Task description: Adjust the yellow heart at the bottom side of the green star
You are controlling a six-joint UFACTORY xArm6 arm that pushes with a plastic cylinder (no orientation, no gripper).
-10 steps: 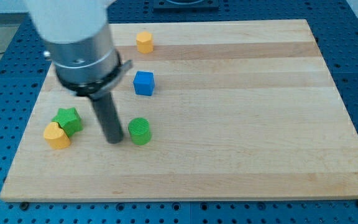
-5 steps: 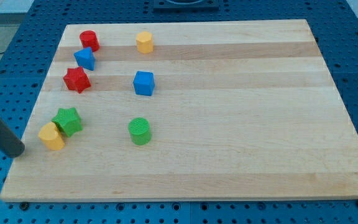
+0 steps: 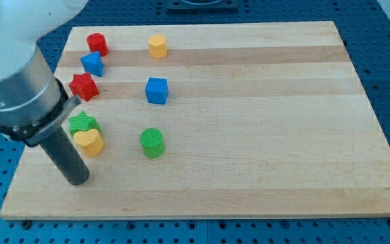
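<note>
no claw on this rig, just the rod, so nothing is being held. my tip (image 3: 77, 180) sits on the wooden board (image 3: 263, 122), a bit below and to the view's left of the yellow heart (image 3: 89, 141), not touching it. the heart is tucked right under the green star (image 3: 82, 123), touching its lower edge. green cylinder (image 3: 152, 143) is off to the view's right, with a blue cube (image 3: 156, 90) above it.
</note>
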